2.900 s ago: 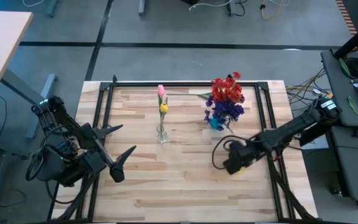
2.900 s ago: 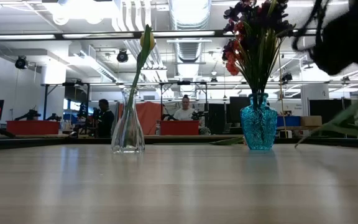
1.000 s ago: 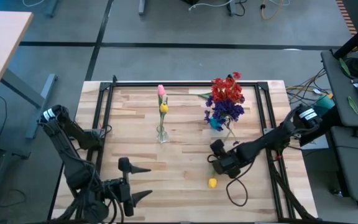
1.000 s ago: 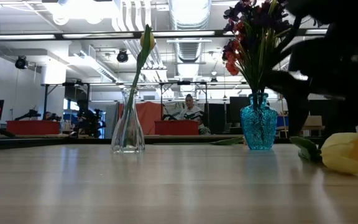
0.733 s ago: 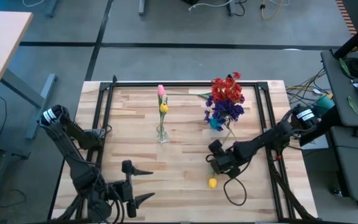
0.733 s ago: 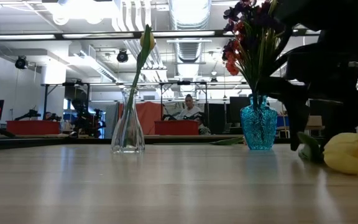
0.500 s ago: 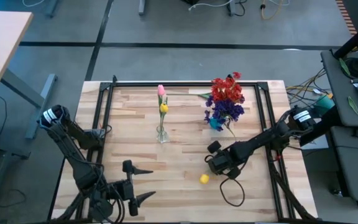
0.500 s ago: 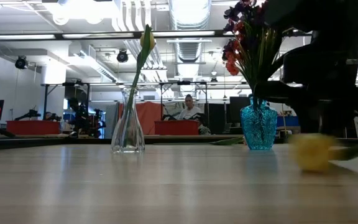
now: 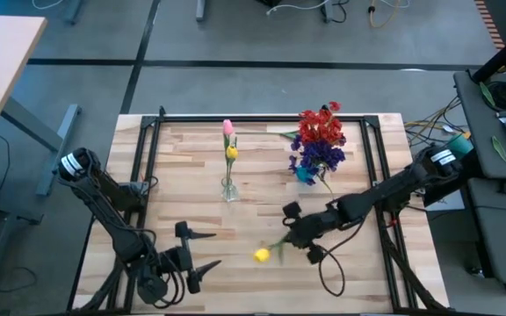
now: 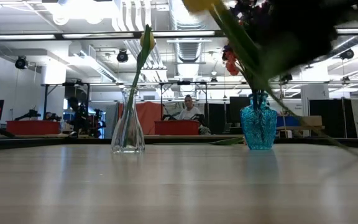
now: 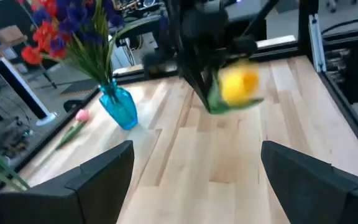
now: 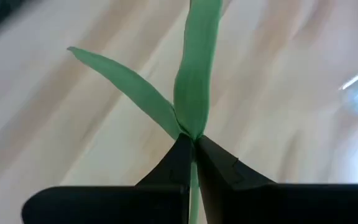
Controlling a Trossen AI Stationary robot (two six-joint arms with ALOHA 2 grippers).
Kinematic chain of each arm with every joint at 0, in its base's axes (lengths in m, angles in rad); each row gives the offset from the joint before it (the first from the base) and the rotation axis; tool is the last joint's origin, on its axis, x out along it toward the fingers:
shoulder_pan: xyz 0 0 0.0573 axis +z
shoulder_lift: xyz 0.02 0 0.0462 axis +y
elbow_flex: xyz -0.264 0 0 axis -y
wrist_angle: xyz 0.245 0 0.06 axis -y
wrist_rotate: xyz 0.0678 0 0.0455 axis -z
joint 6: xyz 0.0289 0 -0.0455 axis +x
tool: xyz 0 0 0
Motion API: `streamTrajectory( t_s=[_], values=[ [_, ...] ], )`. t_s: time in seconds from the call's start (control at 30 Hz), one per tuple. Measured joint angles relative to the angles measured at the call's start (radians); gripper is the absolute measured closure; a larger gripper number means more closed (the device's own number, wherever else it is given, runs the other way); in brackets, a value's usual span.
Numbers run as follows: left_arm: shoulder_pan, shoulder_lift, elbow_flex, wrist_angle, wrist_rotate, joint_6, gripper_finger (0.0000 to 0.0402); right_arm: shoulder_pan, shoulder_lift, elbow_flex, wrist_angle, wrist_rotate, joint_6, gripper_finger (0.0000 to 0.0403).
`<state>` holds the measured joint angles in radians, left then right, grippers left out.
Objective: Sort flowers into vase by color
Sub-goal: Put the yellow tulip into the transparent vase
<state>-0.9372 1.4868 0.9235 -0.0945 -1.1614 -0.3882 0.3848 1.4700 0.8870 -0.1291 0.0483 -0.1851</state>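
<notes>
- The right gripper [image 9: 290, 235] is seen over the middle of the table [image 9: 191, 193], toward its near side, with its fingers [image 12: 185, 158] pressed together on the green stem [image 12: 194, 81] of a yellow tulip [image 9: 261, 254].
- The stem is pinched about midway, just where two leaves branch, probably so that the bud end stays free to be steered.
- The yellow bud is held clear of the wood: in the low view it is caught at the top edge with the stem slanting down from it, and in the left wrist view the bud [image 11: 238, 86] hangs in the air below the dark arm.
- The clear vase [image 9: 228, 188] is placed a little behind and to the left of the gripper; a pink tulip [image 9: 227, 128] and another yellow tulip [image 9: 231, 153] are already stood in it, so the held flower is judged to belong there.
- The blue vase [image 9: 305, 174] is set just behind the right arm, filled with red flowers [image 9: 321, 129] and purple flowers [image 9: 321, 156]; a wide berth is likely needed so the spray is not brushed.
- One more pink tulip [image 11: 74, 127] is left lying on the table near the blue vase.
- The left gripper [image 9: 198, 261] is parked at the near left corner with its fingers held wide apart and nothing between them.
</notes>
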Motion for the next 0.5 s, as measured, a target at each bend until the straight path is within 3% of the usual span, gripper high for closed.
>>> streamTrajectory(
  t_s=[0.17, 0.27, 0.37, 0.5],
  values=[
    [0.005, -0.002, -0.046, 0.014, -0.064, -0.083, 0.0068, -0.052, 0.004, -0.033, 0.486, 0.233, 0.12, 0.0393],
    [0.005, -0.004, -0.06, 0.011, -0.118, -0.089, 0.0068, -0.098, 0.054, -0.033, 0.749, 0.246, 0.141, 0.0394],
    [0.005, -0.016, -0.063, 0.005, -0.132, -0.092, 0.0068, -0.113, 0.132, -0.025, 1.05, 0.271, 0.105, 0.0394],
    [0.005, -0.033, -0.063, -0.008, -0.133, -0.093, 0.0068, -0.113, 0.257, 0.019, 1.378, 0.399, -0.032, 0.0394]
  ],
)
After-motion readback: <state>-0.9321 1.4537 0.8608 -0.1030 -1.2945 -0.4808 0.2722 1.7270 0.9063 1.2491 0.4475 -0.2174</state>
